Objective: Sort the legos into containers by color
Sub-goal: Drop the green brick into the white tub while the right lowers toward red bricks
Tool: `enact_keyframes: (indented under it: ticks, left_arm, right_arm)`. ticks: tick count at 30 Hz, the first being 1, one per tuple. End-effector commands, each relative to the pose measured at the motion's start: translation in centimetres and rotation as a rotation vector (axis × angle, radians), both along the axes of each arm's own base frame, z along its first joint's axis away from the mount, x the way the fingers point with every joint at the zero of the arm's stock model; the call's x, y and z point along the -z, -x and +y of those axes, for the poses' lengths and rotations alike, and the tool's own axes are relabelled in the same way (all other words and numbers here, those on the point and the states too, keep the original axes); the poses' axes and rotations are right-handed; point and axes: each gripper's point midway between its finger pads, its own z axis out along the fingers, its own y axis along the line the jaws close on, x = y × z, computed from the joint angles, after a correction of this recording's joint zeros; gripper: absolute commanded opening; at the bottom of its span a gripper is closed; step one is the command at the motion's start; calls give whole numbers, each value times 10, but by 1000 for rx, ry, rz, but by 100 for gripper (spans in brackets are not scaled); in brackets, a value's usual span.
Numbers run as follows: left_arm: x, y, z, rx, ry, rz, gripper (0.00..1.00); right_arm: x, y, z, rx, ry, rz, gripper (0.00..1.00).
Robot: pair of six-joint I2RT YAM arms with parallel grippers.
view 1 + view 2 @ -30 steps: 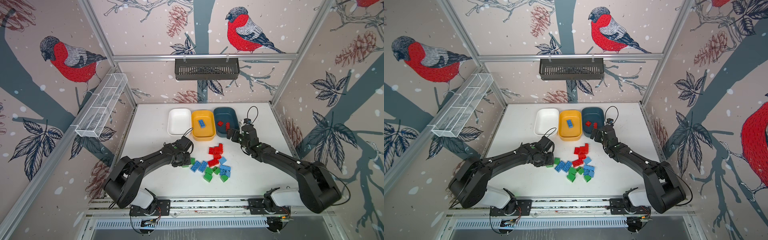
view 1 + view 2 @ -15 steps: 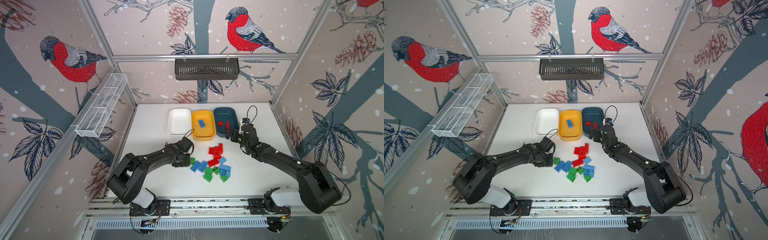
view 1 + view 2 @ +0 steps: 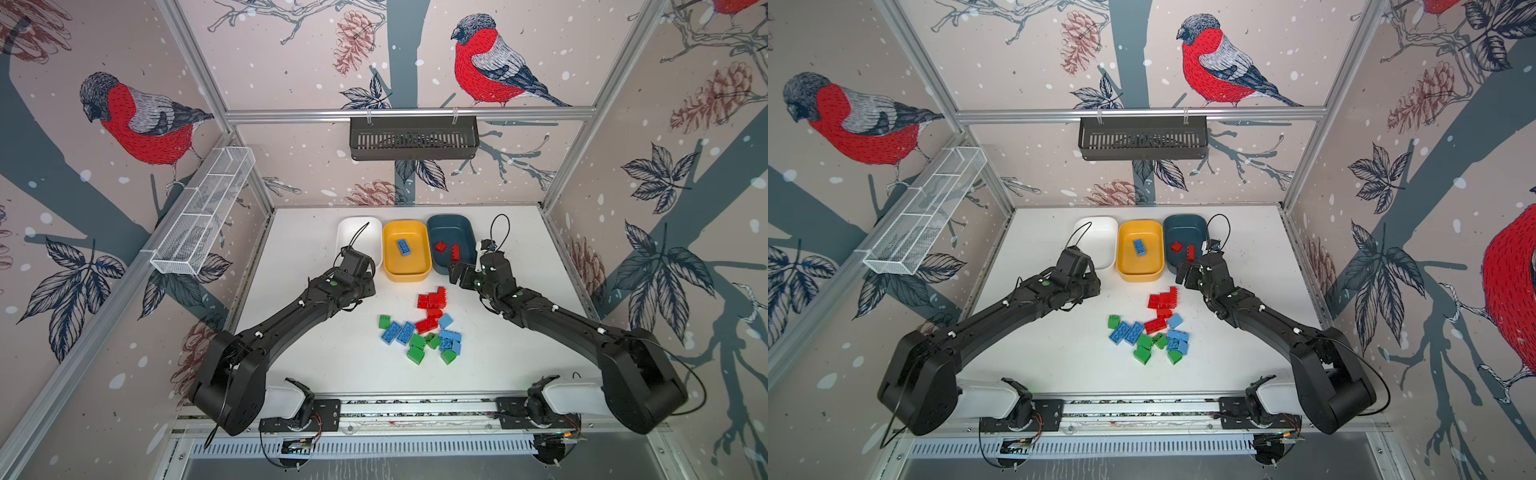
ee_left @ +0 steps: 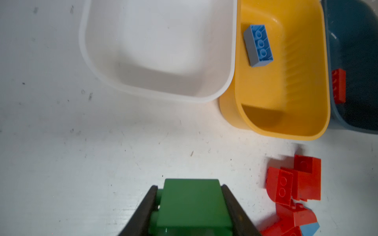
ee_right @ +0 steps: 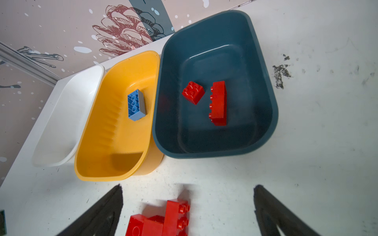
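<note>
Item: green lego (image 4: 190, 206), judged light, rigid, slick-sided, pinched by its flat sides in your left gripper (image 4: 188, 186) near the white container (image 4: 184, 99); right gripper (image 5: 189, 187) gapes wide above red legos (image 5: 163, 220).

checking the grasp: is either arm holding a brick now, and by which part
The left gripper holds a green lego, its fingers clamped on two opposite faces. The right gripper is open and holds nothing.

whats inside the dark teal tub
The teal tub holds a square red lego and a longer red lego on its side, close but apart. The right wrist view shows its whole floor; nothing else, nothing covered.
</note>
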Motion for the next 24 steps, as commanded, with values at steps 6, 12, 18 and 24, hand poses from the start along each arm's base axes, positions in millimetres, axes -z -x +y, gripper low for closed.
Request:
enact_keyframes:
  ticks: [6,12,18,24]
  left_arm:
    - [-30,-73,13,-104,30,-171,36]
    - [-18,-112,21,-151,13,-166,36]
    - [1,-136,21,-151,-5,-115,41]
    - [9,-144,18,-135,-14,-81,57]
  right_arm:
    - [29,28,-8,37,20,126,100]
    - [48,44,-2,14,30,189,99]
    - [60,47,16,-27,46,229,96]
    - [62,38,31,-31,32,239,79]
